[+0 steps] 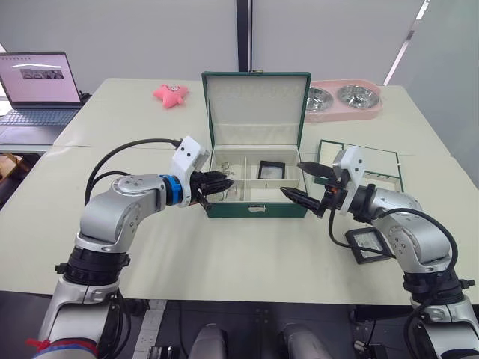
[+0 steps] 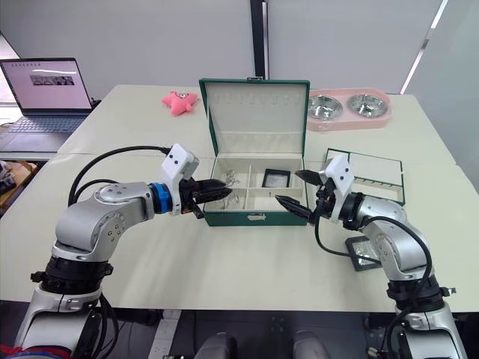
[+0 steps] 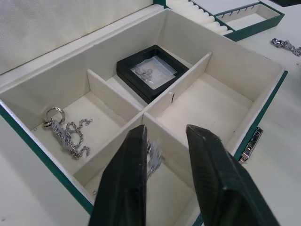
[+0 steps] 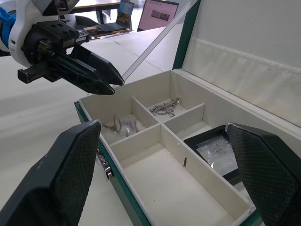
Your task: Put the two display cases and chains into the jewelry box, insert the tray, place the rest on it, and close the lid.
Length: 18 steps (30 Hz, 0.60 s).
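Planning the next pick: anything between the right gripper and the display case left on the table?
Nothing visible. The display case lies flat on bare table beside the right arm; the right gripper, open, hangs by the box, pointing toward it.

Head and wrist views over jewelry box (image 1: 257, 173)

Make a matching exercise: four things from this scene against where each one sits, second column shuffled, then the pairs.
Things:
1. pale display case
2. grey display case
3. tray
4. pink star toy

Places:
A. on the table beside the right arm
B. in a rear compartment of the jewelry box
C. on the table right of the box
D. far side, left of the lid

Pairs: 1-B, 2-A, 3-C, 4-D
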Tool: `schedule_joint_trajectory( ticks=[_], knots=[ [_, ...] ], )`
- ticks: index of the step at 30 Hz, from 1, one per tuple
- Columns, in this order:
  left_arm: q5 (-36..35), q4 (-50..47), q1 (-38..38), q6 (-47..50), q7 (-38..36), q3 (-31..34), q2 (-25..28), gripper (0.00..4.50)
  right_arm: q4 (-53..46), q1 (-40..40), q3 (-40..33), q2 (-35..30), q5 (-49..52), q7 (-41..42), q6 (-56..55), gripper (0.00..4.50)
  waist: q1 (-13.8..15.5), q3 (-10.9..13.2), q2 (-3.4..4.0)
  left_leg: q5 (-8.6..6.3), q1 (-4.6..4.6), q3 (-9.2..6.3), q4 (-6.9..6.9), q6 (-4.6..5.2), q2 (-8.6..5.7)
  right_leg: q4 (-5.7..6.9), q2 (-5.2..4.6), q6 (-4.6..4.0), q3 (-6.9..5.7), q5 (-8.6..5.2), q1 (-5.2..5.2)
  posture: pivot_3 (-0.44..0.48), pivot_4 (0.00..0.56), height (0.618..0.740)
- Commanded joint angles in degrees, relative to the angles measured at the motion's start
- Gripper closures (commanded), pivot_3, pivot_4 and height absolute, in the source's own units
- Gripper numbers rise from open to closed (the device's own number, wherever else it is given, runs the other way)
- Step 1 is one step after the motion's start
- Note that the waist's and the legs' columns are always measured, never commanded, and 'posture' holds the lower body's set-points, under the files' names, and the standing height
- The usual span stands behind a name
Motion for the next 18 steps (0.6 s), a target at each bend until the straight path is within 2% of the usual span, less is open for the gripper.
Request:
schedule_joint_trajectory(
  ticks=[1, 7, 11, 18],
  knots=[
    [-0.17, -1.48, 0.05, -0.46, -0.11, 0.71, -0.06, 1.89, -1.91, -0.76, -1.09, -0.46, 0.59, -0.04, -0.41, 0.0, 0.0, 0.0, 0.0, 0.0, 0.0, 0.0, 0.0, 0.0, 0.0, 0.0, 0.0, 0.0, 0.0, 0.0, 0.0, 0.0, 0.15, 0.74],
    [-0.36, -1.34, 0.11, -0.42, -0.08, 0.83, -0.31, 0.03, -1.74, -0.94, -0.92, -0.32, 0.42, -0.23, -0.43, 0.0, 0.01, 0.0, 0.0, 0.0, 0.0, 0.0, 0.0, 0.0, 0.0, 0.0, 0.0, 0.0, 0.0, 0.0, 0.0, 0.0, 0.15, 0.74],
    [-1.45, -1.73, -0.38, -0.06, -0.69, 0.96, -1.11, 0.03, -1.69, -0.24, -1.57, -0.57, 0.59, -0.25, -0.68, 0.0, 0.01, 0.0, 0.0, 0.0, 0.0, 0.0, 0.0, 0.0, 0.0, 0.0, 0.0, 0.0, 0.0, 0.0, 0.0, 0.0, 0.15, 0.74],
    [-6.48, -5.19, 1.96, 0.48, -0.86, 6.17, -1.84, 0.03, -0.85, 0.92, -3.21, -1.77, 1.37, 0.79, -0.85, 0.0, -0.08, 0.0, 0.0, 0.0, 0.0, 0.01, 0.0, 0.0, 0.01, 0.0, 0.0, 0.0, 0.01, 0.0, 0.0, 0.0, 0.15, 0.74]
  ],
)
